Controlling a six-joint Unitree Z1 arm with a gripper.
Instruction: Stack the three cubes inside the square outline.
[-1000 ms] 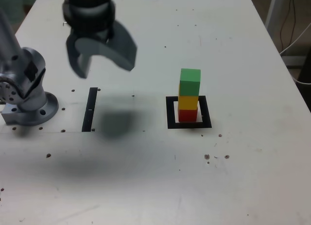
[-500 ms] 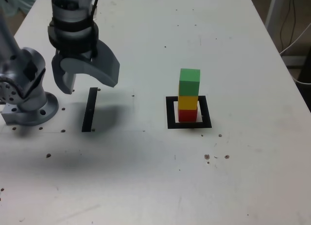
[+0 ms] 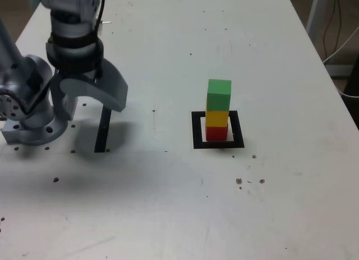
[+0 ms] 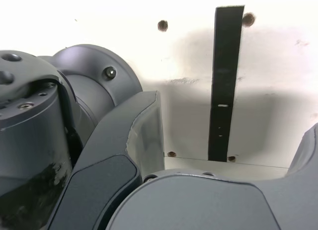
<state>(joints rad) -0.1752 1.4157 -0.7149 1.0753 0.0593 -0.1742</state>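
In the exterior view a tower of three cubes stands inside the black square outline [image 3: 196, 131]: the red cube [image 3: 216, 133] at the bottom, the yellow cube [image 3: 217, 118] on it, the green cube [image 3: 219, 95] on top. My gripper [image 3: 90, 105] hangs open and empty far to the exterior view's left of the tower, above the narrow black strip [image 3: 101, 133]. The wrist view shows only that strip [image 4: 224, 81], both gripper fingers [image 4: 144, 135] and the arm's base; no cube appears there.
The arm's grey base [image 3: 28, 111] sits at the exterior view's left edge of the white table [image 3: 224, 204]. Small dark screw holes dot the table. Cables and a metal leg [image 3: 317, 18] lie past the table's right side.
My open gripper has moved down and toward the exterior view's left, from beside the strip to over it near the arm's base. The cube tower has not moved.
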